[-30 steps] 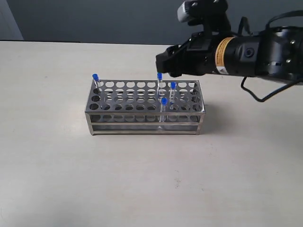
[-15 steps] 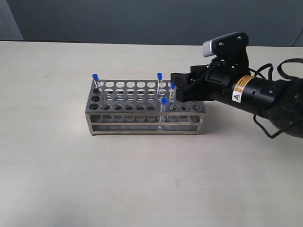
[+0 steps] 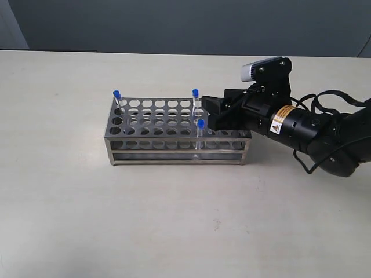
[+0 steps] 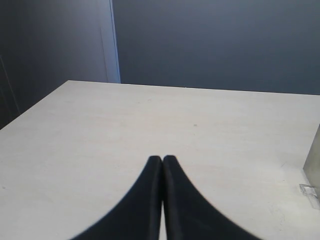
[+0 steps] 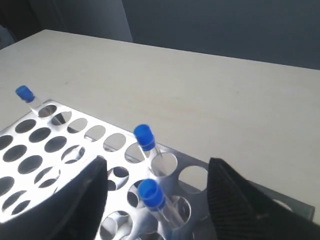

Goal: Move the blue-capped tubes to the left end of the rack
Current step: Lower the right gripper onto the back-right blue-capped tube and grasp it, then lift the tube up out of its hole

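Observation:
The shiny metal rack (image 3: pixel 174 153) stands mid-table. Three blue-capped tubes show in the exterior view: one at the back left corner (image 3: pixel 116 94), one in the back row right of middle (image 3: pixel 196 92), and one in the front row (image 3: pixel 200 124). My right gripper (image 3: pixel 212 112) hangs open over the rack's right end and hides the fourth. In the right wrist view that tube (image 5: pixel 151 194) stands between the spread fingers of the gripper (image 5: pixel 156 164), untouched. The back tube (image 5: pixel 144 136) and the corner tube (image 5: pixel 24 93) stand beyond it in the rack (image 5: pixel 180 159). My left gripper (image 4: pixel 162 159) is shut on nothing above bare table.
The pale tabletop (image 3: pixel 174 220) spreads around the rack, with a dark wall behind. The right arm's body (image 3: pixel 301 127) and cable lie low over the table to the right of the rack. A metal edge (image 4: pixel 314 160) shows at the border of the left wrist view.
The right arm has come down and moved left to the rack's right end. Its open gripper now straddles the tube that stood free there. The tubes have not moved.

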`<state>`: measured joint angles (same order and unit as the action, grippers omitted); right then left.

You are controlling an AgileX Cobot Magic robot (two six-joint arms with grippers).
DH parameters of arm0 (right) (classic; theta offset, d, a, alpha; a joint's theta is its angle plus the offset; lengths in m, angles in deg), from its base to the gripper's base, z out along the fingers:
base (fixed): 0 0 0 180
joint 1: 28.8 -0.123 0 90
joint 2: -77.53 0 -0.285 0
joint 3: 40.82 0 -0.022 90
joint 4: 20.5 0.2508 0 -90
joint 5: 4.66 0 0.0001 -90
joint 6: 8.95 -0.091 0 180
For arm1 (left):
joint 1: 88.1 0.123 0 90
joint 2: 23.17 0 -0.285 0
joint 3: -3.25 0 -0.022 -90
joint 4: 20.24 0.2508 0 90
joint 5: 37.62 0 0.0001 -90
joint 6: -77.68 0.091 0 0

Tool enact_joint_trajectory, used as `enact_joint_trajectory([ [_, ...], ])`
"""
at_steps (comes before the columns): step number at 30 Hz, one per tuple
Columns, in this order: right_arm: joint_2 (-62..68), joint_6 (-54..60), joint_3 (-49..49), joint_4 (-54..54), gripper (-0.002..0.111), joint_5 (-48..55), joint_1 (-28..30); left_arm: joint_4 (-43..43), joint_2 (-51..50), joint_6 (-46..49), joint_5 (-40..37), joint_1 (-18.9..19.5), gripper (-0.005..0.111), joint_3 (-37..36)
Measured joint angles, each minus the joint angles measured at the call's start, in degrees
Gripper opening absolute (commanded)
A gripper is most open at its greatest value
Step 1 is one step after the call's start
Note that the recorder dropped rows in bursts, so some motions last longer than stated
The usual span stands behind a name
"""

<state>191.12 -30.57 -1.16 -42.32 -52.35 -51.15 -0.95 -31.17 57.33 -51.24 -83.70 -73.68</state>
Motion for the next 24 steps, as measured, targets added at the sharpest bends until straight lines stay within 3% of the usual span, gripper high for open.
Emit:
enact_joint_trajectory([
  [5, 1.9, 0.0, -2.2, 0.0, 0.057, 0.0, 0.0, 0.0, 0.0, 0.0, 0.0, 0.0, 0.0, 0.0],
  [8, 2.9, 0.0, -3.2, 0.0, 0.05, 1.0, 0.0, 0.0, 0.0, 0.0, 0.0, 0.0, 0.0, 0.0],
  [11, 3.4, 0.0, -4.1, 0.0, 0.034, 3.8, -0.2, 0.0, 0.0, 0.0, 0.0, 0.0, 0.0, 0.0],
  [15, 3.7, 0.0, -4.4, -0.1, -0.001, 5.6, -0.5, 0.0, 0.0, 0.0, 0.0, 0.0, 0.0, 0.0],
  [24, -1.6, 0.3, -4.4, -3.0, 0.0, 7.9, -0.5, 0.0, 0.0, 0.0, 0.0, 0.0, 0.0, 0.0],
])
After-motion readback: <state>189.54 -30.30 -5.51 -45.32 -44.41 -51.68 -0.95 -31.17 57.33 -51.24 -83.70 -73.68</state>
